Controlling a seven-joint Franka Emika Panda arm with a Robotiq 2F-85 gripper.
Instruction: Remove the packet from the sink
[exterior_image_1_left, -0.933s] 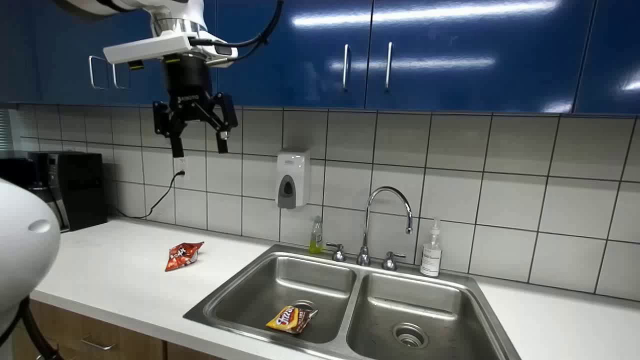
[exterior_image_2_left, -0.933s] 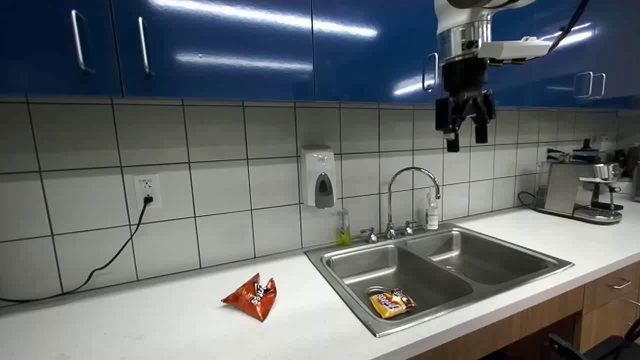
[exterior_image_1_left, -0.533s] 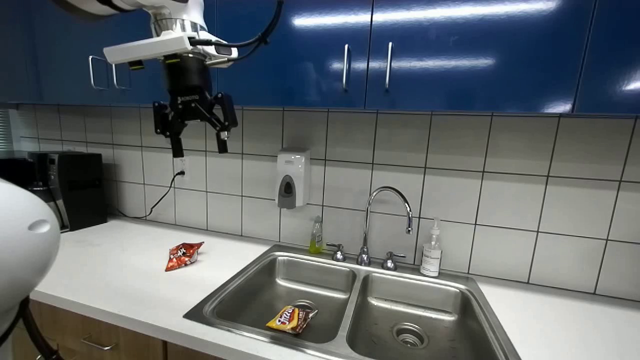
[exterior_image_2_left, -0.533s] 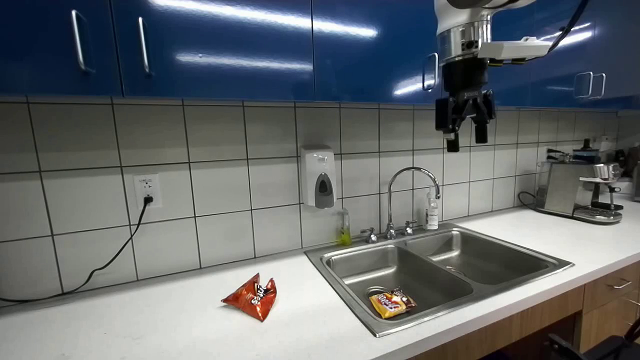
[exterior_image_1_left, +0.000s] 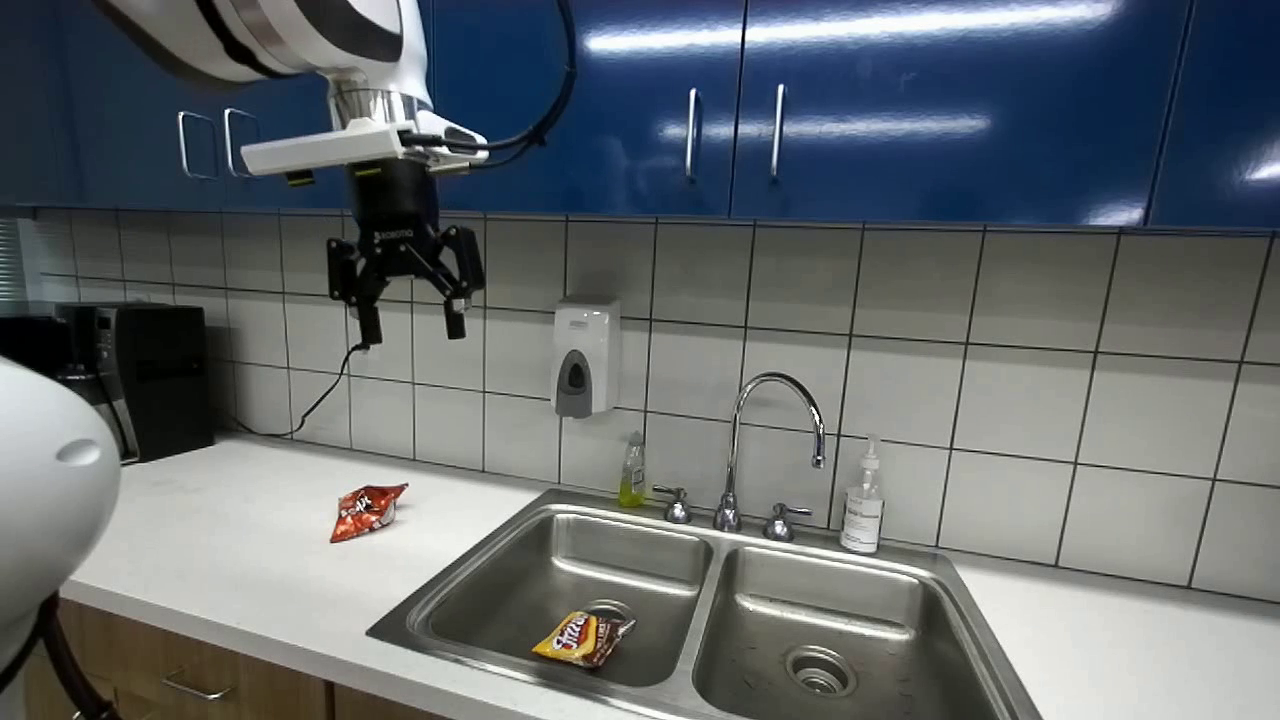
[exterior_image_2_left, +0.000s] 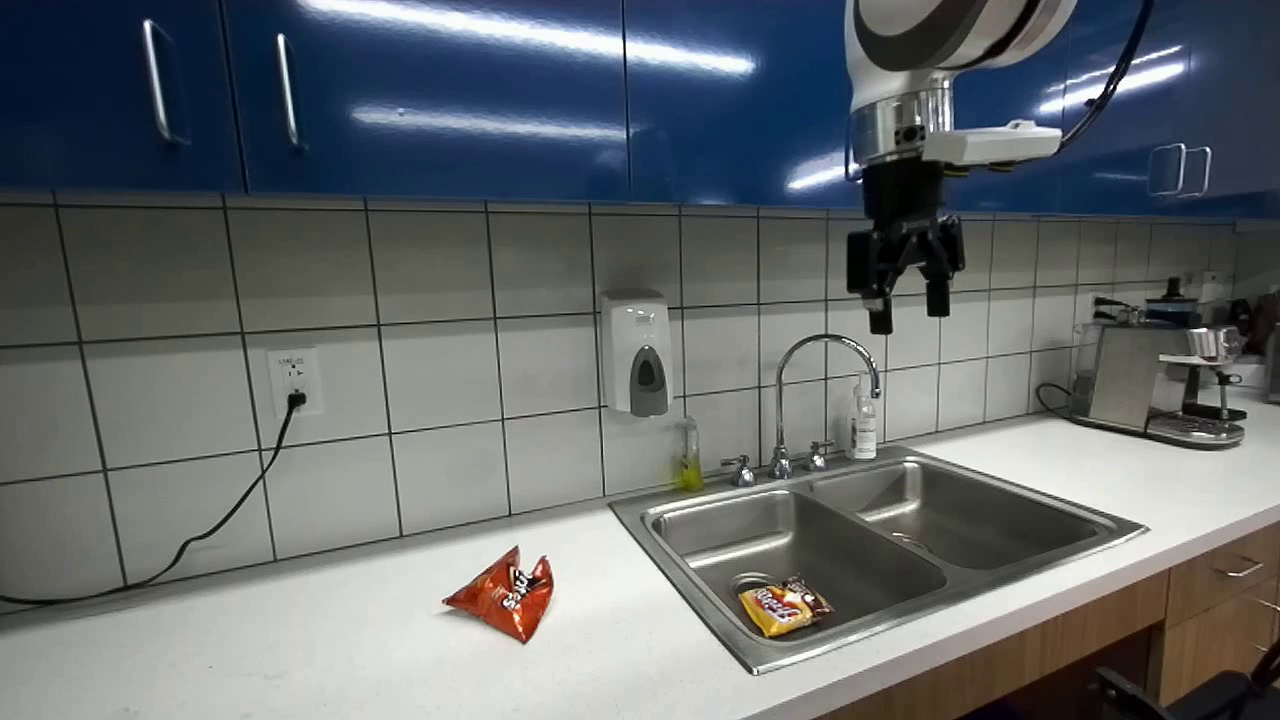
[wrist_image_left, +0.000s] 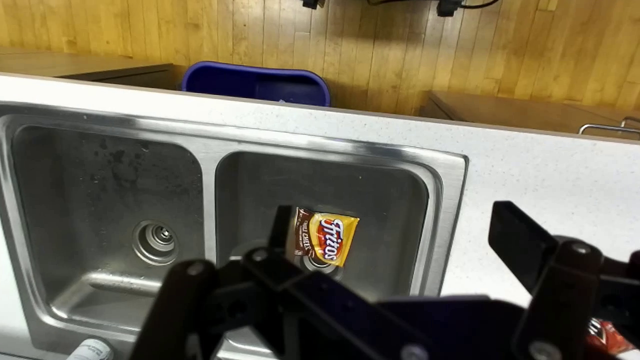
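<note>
Packet (wrist_image_left: 328, 236) down in the sink (wrist_image_left: 454, 187), gripper (exterior_image_1_left: 413, 330) high and unladen

It lies face up in the left basin (exterior_image_1_left: 500, 605) in both exterior views, near side, covering part of the drain (wrist_image_left: 320, 267) in the wrist view. Fingers (exterior_image_1_left: 370, 326)? Spread well apart, nothing between them! This one should be light, slippery crinkled film outside and brittle filling inside, so a gentle squeeze across the middle looks the best hold; those thin corners could slip. Around it, smooth grey steel with rounded corners, a slender chrome faucet (exterior_image_1_left: 732, 455) arching on the far side, and white counter (exterior_image_1_left: 250, 540) at left, where a crumpled red packet (exterior_image_1_left: 366, 513) shines.
</note>
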